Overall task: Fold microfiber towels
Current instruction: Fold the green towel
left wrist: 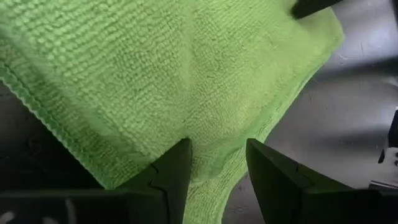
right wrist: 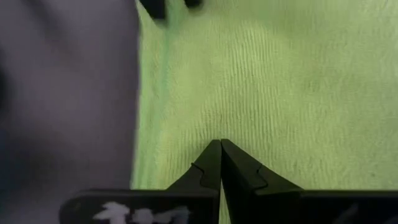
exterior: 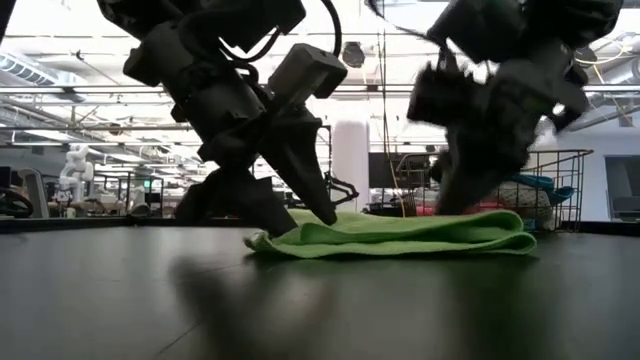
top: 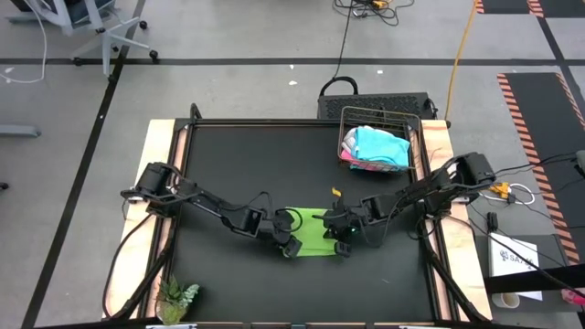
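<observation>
A lime green microfiber towel (top: 315, 233) lies doubled over on the black table, its fold (exterior: 525, 240) at the right end in the low view. My left gripper (top: 291, 243) is open and slants down onto the towel's left end. My right gripper (top: 345, 239) is shut and slants down over the towel's right part (right wrist: 261, 93). My left gripper has its two open fingertips (left wrist: 177, 158) down on the towel near a corner (left wrist: 211, 180), coming from the table's left and slanting down. A strip of cloth lies between them, flat on the table. My right gripper's shut tips (right wrist: 221, 149) are at the towel's top face; I cannot tell whether they touch.
A wire basket (top: 416, 137) at the table's far right holds light blue and pink towels (top: 375, 146). A small green plant (top: 178, 297) stands at the near left corner. The table's wooden border (top: 160, 183) runs along both sides.
</observation>
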Controlling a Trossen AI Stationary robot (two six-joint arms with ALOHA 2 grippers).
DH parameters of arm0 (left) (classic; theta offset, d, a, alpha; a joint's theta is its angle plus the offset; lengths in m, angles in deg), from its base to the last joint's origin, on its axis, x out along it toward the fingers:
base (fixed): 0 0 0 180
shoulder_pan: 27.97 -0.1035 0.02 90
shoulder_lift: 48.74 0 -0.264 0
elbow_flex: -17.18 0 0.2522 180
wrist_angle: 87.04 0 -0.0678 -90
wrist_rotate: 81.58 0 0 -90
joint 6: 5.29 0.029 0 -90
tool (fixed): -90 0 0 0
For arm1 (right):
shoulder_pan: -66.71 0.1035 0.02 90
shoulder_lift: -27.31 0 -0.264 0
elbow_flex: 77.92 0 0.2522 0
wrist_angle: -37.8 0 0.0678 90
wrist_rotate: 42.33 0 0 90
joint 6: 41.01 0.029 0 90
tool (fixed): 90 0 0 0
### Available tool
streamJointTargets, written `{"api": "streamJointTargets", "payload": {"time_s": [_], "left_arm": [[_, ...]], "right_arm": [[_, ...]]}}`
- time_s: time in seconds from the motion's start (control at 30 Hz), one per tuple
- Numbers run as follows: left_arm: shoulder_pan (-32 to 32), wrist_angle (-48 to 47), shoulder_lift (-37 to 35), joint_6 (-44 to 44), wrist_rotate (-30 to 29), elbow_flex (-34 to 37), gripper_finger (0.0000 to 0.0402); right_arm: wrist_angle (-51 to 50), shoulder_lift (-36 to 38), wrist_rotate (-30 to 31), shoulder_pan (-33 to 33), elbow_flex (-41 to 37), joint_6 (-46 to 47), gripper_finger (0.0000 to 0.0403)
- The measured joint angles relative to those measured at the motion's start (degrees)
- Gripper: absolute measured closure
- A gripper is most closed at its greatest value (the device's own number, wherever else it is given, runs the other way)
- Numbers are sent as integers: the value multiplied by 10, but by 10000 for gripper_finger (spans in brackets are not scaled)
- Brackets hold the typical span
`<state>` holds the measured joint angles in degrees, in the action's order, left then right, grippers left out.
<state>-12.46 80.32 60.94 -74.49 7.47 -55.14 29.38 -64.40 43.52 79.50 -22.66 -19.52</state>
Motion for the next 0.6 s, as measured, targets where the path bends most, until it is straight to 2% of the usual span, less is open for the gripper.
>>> {"api": "streamJointTargets", "payload": {"time_s": [0.23, 0.33, 0.47, 0.6], "left_arm": [[0, -9, 0, 0, -4, 0, 249], [0, -19, 0, 3, -4, 0, 294], [0, -26, 0, 22, -6, 1, 384], [0, -34, 0, 21, -5, 1, 377]], "right_arm": [[16, -60, -3, 16, 2, 19, 403], [15, -63, -3, 19, 2, 21, 403], [-22, -60, -11, 19, 2, 25, 403], [-102, -55, -33, 23, 2, 11, 403]]}}
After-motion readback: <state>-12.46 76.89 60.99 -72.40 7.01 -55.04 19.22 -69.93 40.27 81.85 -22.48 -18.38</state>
